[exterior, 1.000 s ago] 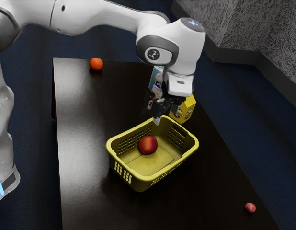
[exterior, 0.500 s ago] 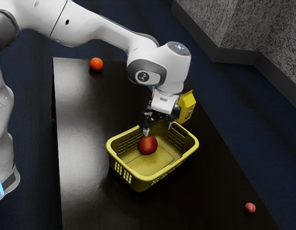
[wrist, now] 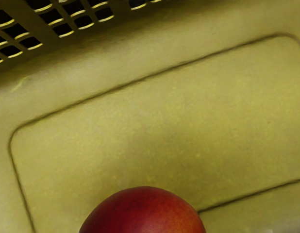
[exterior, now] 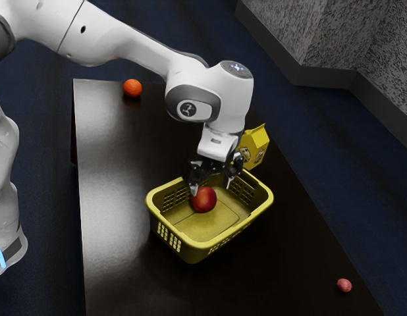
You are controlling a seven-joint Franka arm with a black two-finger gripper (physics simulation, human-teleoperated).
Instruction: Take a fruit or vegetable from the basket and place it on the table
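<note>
At the exterior view's left, the shiny white robot arm [exterior: 124, 33] is seen, stretched over the flat dark brown table [exterior: 111, 171]. Near the far edge of the table, a round, bright orange fruit [exterior: 132, 88] is seen. Next, a yellow plastic basket with little holes in its sides [exterior: 198, 247] is seen on the table. Inside it, a round, smooth red fruit [exterior: 204, 201] is held up by the basket's floor, near one side wall. In the wrist view, the red fruit is seen just under the hand, with the yellow floor around it.

The black two-finger claw [exterior: 212, 188] is held over the basket, right by the red fruit. Its two fingers are spread wide apart, and nothing is gripped. Behind the basket, a yellow box with a pointed top [exterior: 257, 146] is partly hidden by the arm. Far to the exterior view's right, a small, round pink thing [exterior: 344, 285] is seen on the table.
</note>
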